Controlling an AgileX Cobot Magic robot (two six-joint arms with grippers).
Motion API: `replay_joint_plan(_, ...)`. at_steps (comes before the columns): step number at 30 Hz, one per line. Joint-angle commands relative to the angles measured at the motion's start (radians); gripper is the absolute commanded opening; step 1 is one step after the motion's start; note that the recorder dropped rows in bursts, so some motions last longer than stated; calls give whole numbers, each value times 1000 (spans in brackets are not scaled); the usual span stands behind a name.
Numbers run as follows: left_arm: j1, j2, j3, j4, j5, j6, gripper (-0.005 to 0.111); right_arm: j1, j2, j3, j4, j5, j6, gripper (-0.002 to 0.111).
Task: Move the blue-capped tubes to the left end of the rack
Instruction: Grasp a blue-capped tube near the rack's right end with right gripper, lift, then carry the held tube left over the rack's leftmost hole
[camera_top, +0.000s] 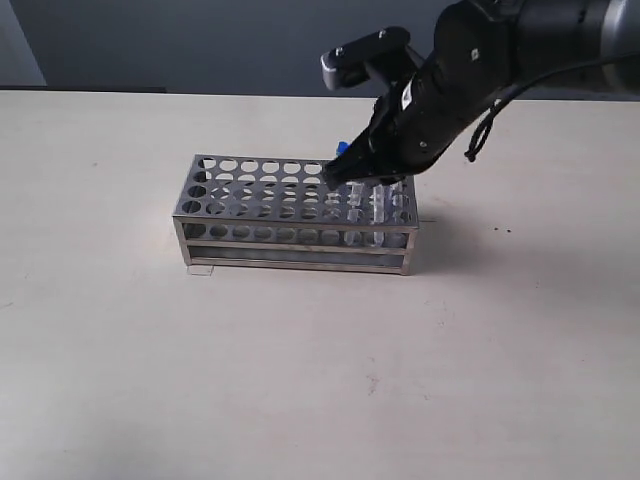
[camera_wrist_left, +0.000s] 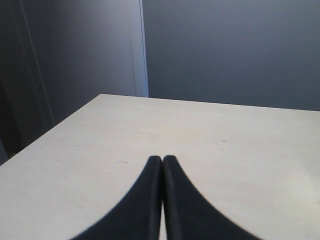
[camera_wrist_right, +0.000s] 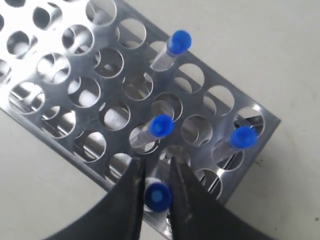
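Observation:
The silvery rack (camera_top: 290, 245) stands mid-table with its long side towards the exterior camera. Four blue-capped tubes stand in holes at its right end: in the right wrist view one at the far row (camera_wrist_right: 179, 42), one in the middle (camera_wrist_right: 161, 125), one by the end wall (camera_wrist_right: 243, 137). The fourth tube (camera_wrist_right: 158, 196) sits in the near edge row between the fingers of my right gripper (camera_wrist_right: 156, 162), which is shut on it. From outside, that gripper (camera_top: 347, 180) hangs over the rack's right end, hiding most caps; one cap (camera_top: 342, 147) shows. My left gripper (camera_wrist_left: 163, 159) is shut and empty.
The rack's plate (camera_wrist_right: 60, 137) has many empty holes towards its left end (camera_top: 205, 185). Pale tabletop (camera_top: 300, 380) lies all round the rack. The left gripper looks along bare table towards a dark wall (camera_wrist_left: 225, 50) and is outside the exterior view.

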Motion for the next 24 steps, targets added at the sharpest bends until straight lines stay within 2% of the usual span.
replay_joint_plan(1,-6,3,3,-5,-10,-2,0,-2,-106,-11,-14,-24,-4,0)
replay_joint_plan(6,-6,3,3,-5,-7,-2,0,4,-193,-14,26,-84,-7,0)
replay_joint_plan(9,-6,3,3,-5,-7,-2,0,48,-162,-91,39,-78,-69,0)
replay_joint_plan(13,-6,3,3,-5,-7,-2,0,116,31,-332,49,-35,-140,0)
replay_joint_plan(15,-6,3,3,-5,-7,-2,0,144,213,-560,159,43,-246,0)
replay_joint_plan(17,-6,3,3,-5,-7,-2,0,172,327,-698,230,83,-349,0)
replay_joint_plan(19,-6,3,3,-5,-7,-2,0,192,419,-812,211,127,-348,0)
replay_joint_plan(24,-6,3,3,-5,-7,-2,0,196,519,-909,158,155,-348,0)
